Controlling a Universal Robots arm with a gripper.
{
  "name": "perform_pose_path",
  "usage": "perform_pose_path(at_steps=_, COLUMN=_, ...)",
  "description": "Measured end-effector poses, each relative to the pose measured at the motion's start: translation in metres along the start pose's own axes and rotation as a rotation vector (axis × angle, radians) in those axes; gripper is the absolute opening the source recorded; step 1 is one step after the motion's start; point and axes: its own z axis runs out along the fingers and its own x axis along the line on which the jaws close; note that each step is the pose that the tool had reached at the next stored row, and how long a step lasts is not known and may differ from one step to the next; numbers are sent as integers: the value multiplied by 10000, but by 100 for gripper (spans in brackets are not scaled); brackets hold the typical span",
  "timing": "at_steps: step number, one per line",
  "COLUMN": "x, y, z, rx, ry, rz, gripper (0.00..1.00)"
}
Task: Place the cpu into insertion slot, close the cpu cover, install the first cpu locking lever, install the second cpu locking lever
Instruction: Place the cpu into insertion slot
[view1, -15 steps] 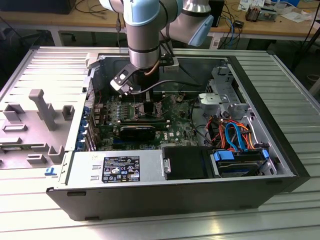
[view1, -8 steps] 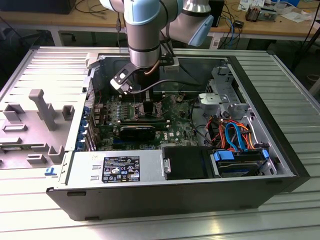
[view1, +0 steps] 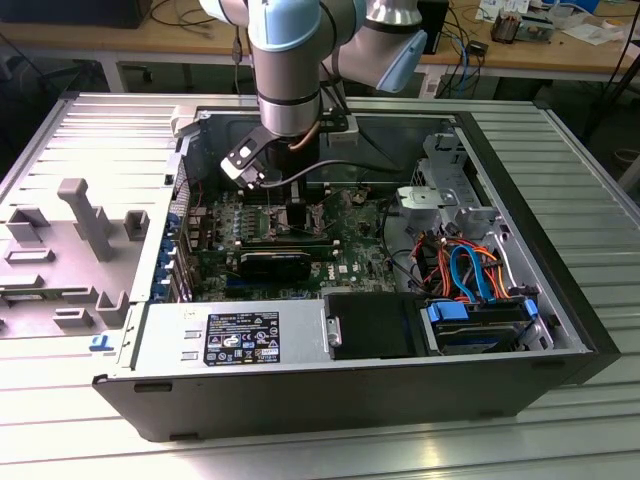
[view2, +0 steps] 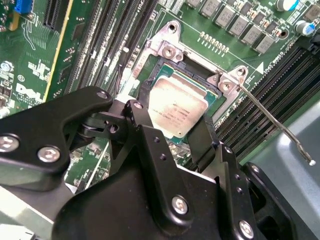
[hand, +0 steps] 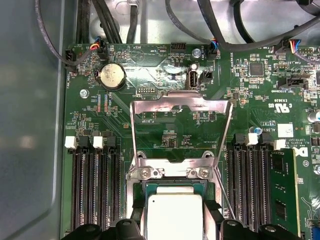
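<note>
Inside the open computer case (view1: 300, 400), which lies on its side on the worktop (view1: 570, 130) so I can come straight down at the green board (hand: 150, 75), my hand (view2: 176, 114) sits low over the insertion slot (view2: 197, 75). My fingers (view2: 206, 131) are drawn in narrow against two opposite edges of the cpu (view2: 177, 106), and as far as I can judge they have hold of it. I take it by the edges, I think, to keep the underside free to meet the socket.

The chip is level, dull metal top facing up, within the slot's rim or just over it; I cannot tell whether it is fully seated. Being square, it has no real long axis, but its sides run parallel to the socket walls.

In the first wrist view the cpu cover (hand: 165, 103) stands tipped up on its hinge beyond the chip, leaving the opening clear. One thin locking lever (view2: 270, 118) is swung free, its length slanting out across the memory slots (view2: 260, 107).
</note>
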Motion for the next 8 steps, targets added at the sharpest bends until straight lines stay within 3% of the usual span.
perform_pose_path(at_steps=8, x=1, y=0, z=4, rx=0, ry=0, rz=1, gripper=55)
